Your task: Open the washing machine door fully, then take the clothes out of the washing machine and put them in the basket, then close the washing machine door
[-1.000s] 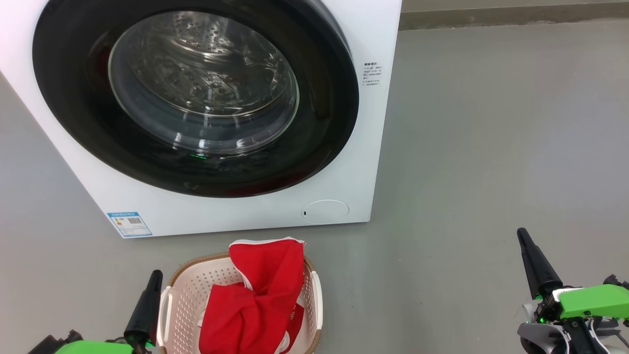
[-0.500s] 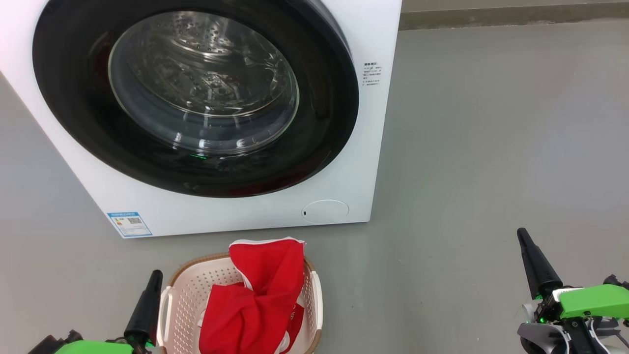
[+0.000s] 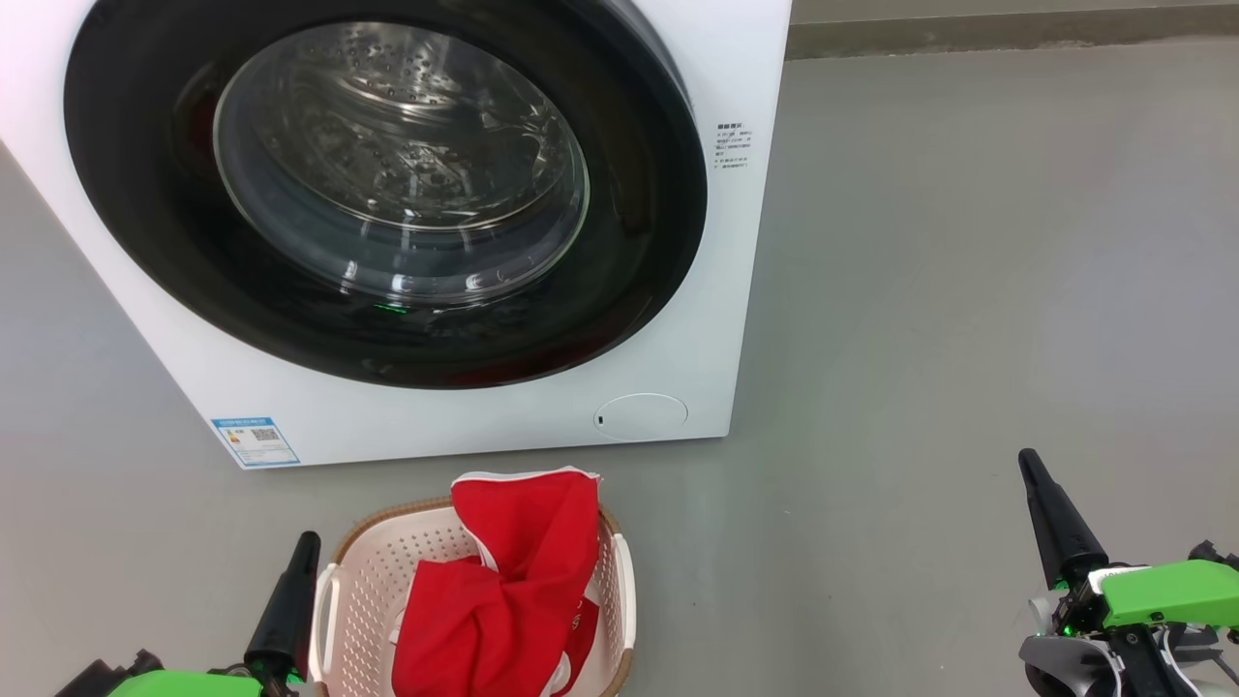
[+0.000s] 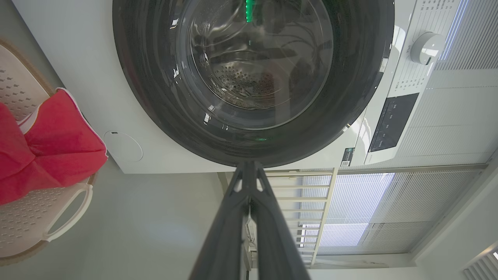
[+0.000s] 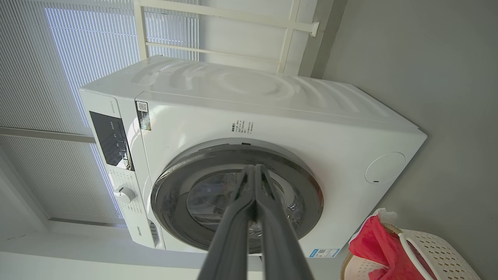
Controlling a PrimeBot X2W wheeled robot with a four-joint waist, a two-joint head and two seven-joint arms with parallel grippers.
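Note:
The white washing machine (image 3: 707,319) stands ahead with its black-rimmed door (image 3: 639,242) shut flat against the front, the steel drum visible through the glass. Red clothes (image 3: 503,590) with white trim lie heaped in the cream basket (image 3: 363,581) on the floor before it. My left gripper (image 3: 308,538) is shut and empty just left of the basket. My right gripper (image 3: 1026,457) is shut and empty far to the right over bare floor. The door (image 4: 358,77) and the clothes (image 4: 54,144) also appear in the left wrist view, and the door (image 5: 303,182) and basket (image 5: 432,243) in the right wrist view.
Grey floor (image 3: 968,290) spreads wide to the machine's right. A wall base (image 3: 1007,29) runs along the back. A round hatch (image 3: 641,416) and a blue label (image 3: 254,440) sit low on the machine's front. Window blinds (image 5: 78,50) hang behind it.

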